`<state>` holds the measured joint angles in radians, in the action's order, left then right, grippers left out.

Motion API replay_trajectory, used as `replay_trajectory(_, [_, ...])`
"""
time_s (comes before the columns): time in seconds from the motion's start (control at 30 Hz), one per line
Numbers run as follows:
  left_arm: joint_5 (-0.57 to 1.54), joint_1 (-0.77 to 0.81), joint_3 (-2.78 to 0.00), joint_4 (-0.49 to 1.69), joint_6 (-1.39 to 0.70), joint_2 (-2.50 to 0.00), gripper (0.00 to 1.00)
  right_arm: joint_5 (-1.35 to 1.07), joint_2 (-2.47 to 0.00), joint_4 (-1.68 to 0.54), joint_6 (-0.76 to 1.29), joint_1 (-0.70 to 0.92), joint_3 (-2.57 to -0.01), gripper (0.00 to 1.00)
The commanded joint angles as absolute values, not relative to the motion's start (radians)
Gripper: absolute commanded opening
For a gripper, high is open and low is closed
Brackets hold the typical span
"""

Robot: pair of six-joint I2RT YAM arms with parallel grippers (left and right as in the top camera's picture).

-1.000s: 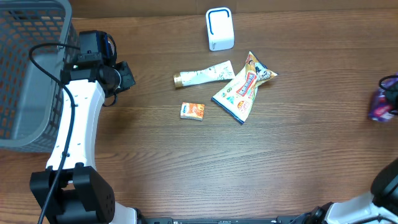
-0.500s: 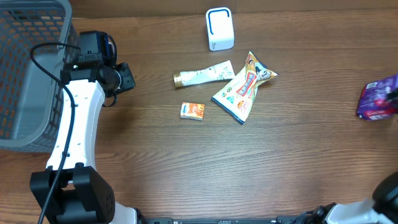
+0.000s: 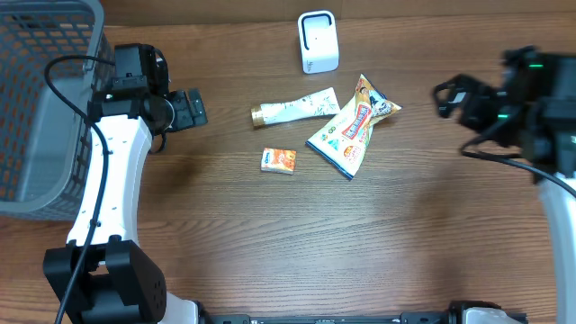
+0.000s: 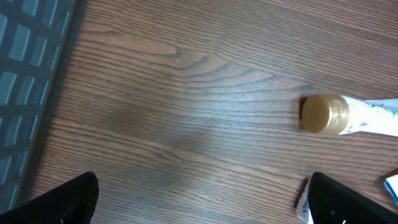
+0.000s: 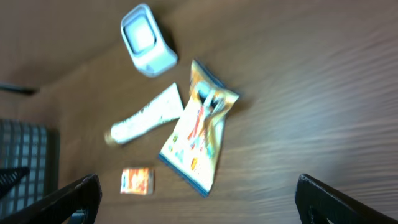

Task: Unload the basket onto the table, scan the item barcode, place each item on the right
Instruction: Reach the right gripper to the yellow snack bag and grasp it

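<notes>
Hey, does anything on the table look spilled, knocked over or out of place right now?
Nothing much. The white scanner stands upright; the tube, snack bag and small orange box lie flat on the table, nothing spilled. Only the snack bag looks crumpled at its top end, lying askew right by the tube's end.

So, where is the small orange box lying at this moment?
In the overhead view the small orange box lies near the centre, just below the tube and left of the snack packet, touching neither.
</notes>
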<state>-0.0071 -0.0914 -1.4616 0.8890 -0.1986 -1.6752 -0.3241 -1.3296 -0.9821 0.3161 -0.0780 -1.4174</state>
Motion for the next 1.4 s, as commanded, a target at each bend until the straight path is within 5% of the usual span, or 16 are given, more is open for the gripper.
replay_trajectory(0.0, [-0.034, -0.091, -1.484, 0.885, -0.171, -1.651, 1.00, -0.225, -1.451, -0.931, 0.461, 0.103, -1.351, 1.00])
replay_trajectory(0.27, [-0.033, -0.091, -1.484, 0.886, -0.171, -1.651, 1.00, -0.064, -1.742, -0.836, 0.711, 0.246, -1.349, 0.97])
replay_trajectory(0.4, [-0.033, -0.091, -1.484, 0.894, -0.171, -1.651, 1.00, -0.083, -1.826, -0.759, 0.712, 0.250, -1.348, 0.85])
replay_trajectory(0.8, [-0.037, -0.091, -1.484, 0.910, -0.171, -1.651, 1.00, -0.072, -1.922, -0.621, 0.809, 0.281, -1.348, 0.83])
replay_trajectory(1.13, [-0.064, -0.091, -1.484, 0.912, -0.171, -1.651, 1.00, -0.083, -2.023, -0.573, 0.812, 0.313, -1.348, 0.45])
replay_trajectory(1.3, [-0.064, -0.091, -1.484, 0.912, -0.171, -1.651, 1.00, -0.167, -2.022, -0.577, 0.812, 0.314, -1.350, 0.08])
replay_trajectory(1.37, [-0.063, -0.091, -1.484, 0.912, -0.171, -1.651, 1.00, -0.220, -2.017, -0.590, 0.812, 0.313, -1.354, 0.04])
